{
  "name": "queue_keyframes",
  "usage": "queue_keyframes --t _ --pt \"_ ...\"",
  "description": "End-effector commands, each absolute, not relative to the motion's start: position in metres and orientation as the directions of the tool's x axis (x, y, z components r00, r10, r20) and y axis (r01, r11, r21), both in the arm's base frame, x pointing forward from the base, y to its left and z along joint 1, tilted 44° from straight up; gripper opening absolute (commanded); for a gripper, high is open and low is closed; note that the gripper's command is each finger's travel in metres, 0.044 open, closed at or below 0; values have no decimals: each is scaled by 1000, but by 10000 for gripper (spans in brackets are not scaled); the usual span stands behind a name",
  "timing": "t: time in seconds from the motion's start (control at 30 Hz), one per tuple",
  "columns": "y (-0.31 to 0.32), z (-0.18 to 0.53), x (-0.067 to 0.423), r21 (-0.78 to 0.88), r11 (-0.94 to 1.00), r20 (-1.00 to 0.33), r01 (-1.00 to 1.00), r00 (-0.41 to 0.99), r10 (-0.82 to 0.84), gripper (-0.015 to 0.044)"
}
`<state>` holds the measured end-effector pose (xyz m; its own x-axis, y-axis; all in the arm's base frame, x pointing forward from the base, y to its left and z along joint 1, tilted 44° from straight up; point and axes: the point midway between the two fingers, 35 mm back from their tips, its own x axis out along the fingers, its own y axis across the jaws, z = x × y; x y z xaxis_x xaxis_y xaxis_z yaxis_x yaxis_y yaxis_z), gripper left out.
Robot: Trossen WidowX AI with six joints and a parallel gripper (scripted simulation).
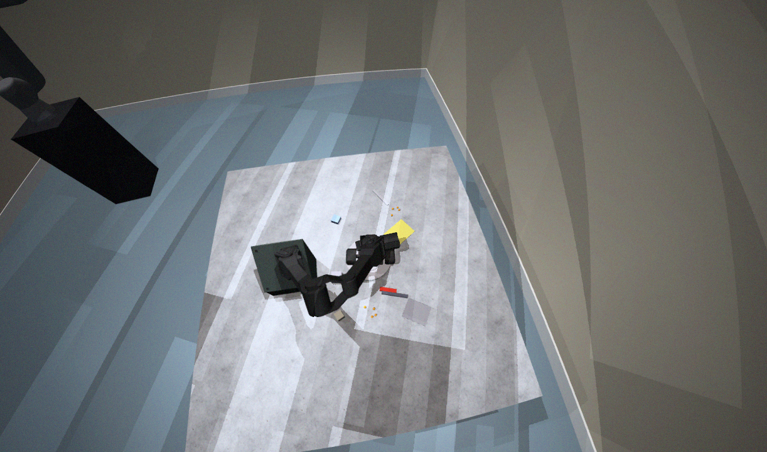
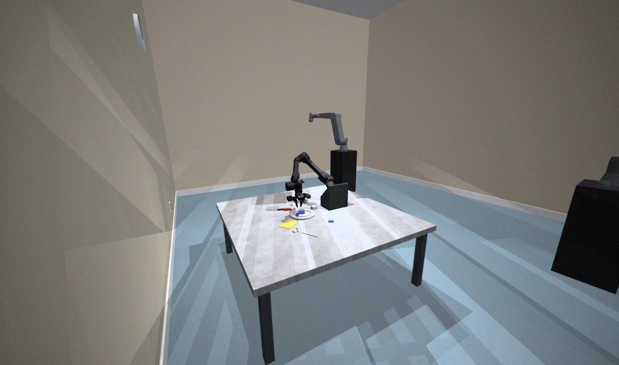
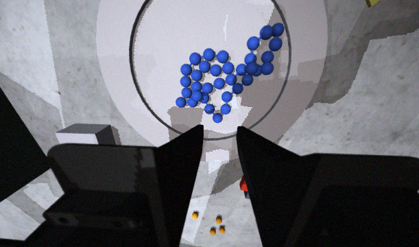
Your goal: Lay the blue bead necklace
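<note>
Black and wedge-shaped, the gripper (image 3: pixel 219 132) hung over the near rim of the round bead board (image 3: pixel 300 92), its fingers drawn partway together with a narrow gap between the tips and nothing caught in it. Just beyond the tips, the blue bead necklace (image 3: pixel 223 73) lay loose on the pale board as a tangled heap inside the dark circular groove (image 3: pixel 135 80); one strand trailed toward the far right, where its last beads came close to the groove line. The whole strand sat on the flat centre, not in the groove.

To the left of the fingers a small grey-white block (image 3: pixel 84 134) stood on the table beside the board. Below the tips, four loose orange beads (image 3: pixel 214 224) lay scattered on the mottled grey table (image 2: pixel 348 245), and a bit of a red tool (image 3: pixel 243 185) showed next to the right finger. In the exterior view a yellow square sheet (image 2: pixel 287 224) lay in front of the board, with a small light-blue block (image 2: pixel 331 220) further right.
</note>
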<state>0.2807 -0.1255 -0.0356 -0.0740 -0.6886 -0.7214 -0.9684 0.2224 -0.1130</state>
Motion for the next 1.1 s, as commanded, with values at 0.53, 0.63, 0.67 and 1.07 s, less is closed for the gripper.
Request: queue_keyframes --t 0.53,0.63,0.67,1.07 --pt "-139 -45 280 -105 202 -721 -974 -65 -690 120" --pt "-143 -49 279 -104 202 -720 -974 -67 -691 120" --pt "-144 -50 279 -103 202 -720 -974 -67 -691 120" --pt "-152 -57 278 -108 203 -720 -973 -65 -691 113"
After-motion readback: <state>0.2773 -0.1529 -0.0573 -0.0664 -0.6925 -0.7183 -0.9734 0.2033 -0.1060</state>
